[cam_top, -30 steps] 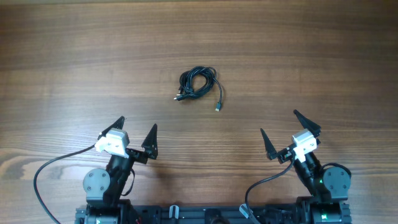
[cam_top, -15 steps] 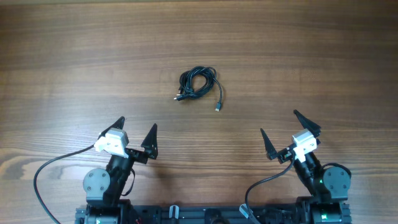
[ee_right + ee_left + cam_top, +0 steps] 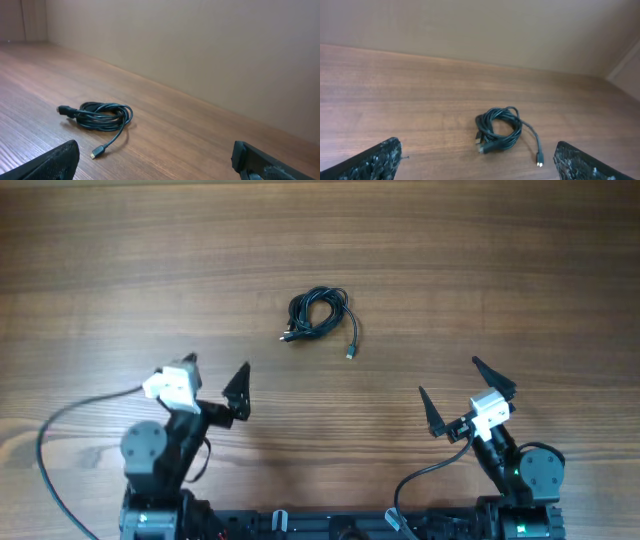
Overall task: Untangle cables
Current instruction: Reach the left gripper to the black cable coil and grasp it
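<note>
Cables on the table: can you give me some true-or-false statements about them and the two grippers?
1. The cables lie coiled on the table, touching neither gripper. True.
2. The left gripper is shut on the cables. False: it is open and empty, apart from them.
3. One plug trails out of the coil. True.
4. The right gripper is shut. False: it is open, holding nothing.

Left pincer (image 3: 216,368) spread wide; right pincer (image 3: 448,378) likewise, both near base.
</note>
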Action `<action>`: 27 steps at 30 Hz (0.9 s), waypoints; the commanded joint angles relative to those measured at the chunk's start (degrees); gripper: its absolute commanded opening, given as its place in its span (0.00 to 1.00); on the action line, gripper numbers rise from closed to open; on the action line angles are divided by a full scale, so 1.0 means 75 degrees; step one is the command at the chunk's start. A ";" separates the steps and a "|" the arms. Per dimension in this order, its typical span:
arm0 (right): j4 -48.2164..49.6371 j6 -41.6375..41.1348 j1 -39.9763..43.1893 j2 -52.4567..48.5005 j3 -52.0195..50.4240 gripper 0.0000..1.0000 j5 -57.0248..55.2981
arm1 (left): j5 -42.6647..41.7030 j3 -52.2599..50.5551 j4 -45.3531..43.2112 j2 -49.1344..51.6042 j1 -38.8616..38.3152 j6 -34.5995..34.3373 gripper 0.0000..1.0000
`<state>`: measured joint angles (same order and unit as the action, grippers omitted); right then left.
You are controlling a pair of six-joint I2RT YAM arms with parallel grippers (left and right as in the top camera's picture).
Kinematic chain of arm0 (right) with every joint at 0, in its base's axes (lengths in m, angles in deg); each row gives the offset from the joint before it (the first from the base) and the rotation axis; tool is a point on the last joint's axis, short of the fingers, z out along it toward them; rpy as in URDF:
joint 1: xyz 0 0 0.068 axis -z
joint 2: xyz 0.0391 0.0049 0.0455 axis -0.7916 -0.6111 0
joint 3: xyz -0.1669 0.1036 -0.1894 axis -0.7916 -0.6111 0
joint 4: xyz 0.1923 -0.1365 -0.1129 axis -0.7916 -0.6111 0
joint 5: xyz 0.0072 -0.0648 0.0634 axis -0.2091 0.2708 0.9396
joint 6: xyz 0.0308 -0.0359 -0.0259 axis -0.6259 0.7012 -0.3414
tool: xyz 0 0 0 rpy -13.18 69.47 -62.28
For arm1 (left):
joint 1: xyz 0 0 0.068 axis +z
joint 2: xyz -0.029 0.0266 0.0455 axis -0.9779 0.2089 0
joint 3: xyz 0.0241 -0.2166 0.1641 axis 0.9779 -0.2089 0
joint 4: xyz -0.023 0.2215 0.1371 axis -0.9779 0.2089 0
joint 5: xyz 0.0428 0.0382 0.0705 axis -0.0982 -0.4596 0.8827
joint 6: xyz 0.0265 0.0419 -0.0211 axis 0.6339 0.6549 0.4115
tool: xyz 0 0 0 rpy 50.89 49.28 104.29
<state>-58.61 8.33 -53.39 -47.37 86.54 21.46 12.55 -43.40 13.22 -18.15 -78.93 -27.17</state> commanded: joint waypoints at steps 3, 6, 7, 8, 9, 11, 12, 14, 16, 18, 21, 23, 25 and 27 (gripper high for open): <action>0.0017 -0.0111 -0.0029 0.0070 -0.0009 1.00 0.0064 | -0.0586 0.2532 0.0912 0.2719 0.0017 -0.0032 1.00; 0.0017 -0.0108 -0.0029 0.0070 -0.0009 1.00 0.0064 | -0.0708 0.3908 0.1935 0.3893 0.0015 -0.0003 1.00; 0.0017 -0.0108 -0.0029 0.0070 -0.0009 1.00 0.0064 | -0.0708 0.4689 0.2556 0.4470 0.0015 0.0015 1.00; 0.0017 -0.0111 -0.0029 0.0070 -0.0009 1.00 0.0064 | -0.0705 0.5365 0.3110 0.4963 0.0015 0.0017 1.00; 0.0017 -0.0111 -0.0029 0.0070 -0.0009 1.00 0.0064 | -0.0705 0.6184 0.3844 0.5557 0.0015 0.0020 1.00; 0.0017 -0.0111 -0.0029 0.0070 -0.0009 1.00 0.0064 | -0.0702 0.7571 0.5286 0.6543 0.0000 0.0195 1.00; 0.0017 -0.0108 -0.0029 0.0070 -0.0009 1.00 0.0064 | -0.0697 0.8227 0.5992 0.7050 -0.0052 0.0446 1.00; 0.0017 -0.0111 -0.0029 0.0070 -0.0009 1.00 0.0064 | -0.0711 0.9136 0.6604 0.7982 -0.0207 0.0589 1.00; 0.0017 -0.0111 -0.0029 0.0070 -0.0009 1.00 0.0064 | -0.1105 0.9142 0.6245 0.8329 -0.0239 0.0592 1.00; 0.0017 -0.0111 -0.0029 0.0070 -0.0009 1.00 0.0064 | -0.1189 0.9142 0.6062 0.8585 -0.0239 0.0592 1.00; 0.0017 -0.0108 -0.0029 0.0070 -0.0009 1.00 0.0064 | -0.1075 0.9142 0.6053 0.9227 -0.0256 0.0589 0.90; 0.0020 -0.0105 -0.0029 0.0070 -0.0009 1.00 0.0064 | -0.1075 0.9142 0.6073 0.9737 -0.0396 0.0583 0.83; 0.0017 -0.0111 -0.0029 0.0070 -0.0009 1.00 0.0064 | -0.0994 0.9142 0.5954 1.0107 -0.0670 0.0364 0.80; 0.0017 -0.0108 -0.0029 0.0070 -0.0009 1.00 0.0064 | -0.0737 0.9142 0.5817 1.0267 -0.0807 -0.0052 0.82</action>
<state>-58.61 8.33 -53.37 -47.37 86.54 21.48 5.45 24.31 57.92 56.71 -82.87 -24.13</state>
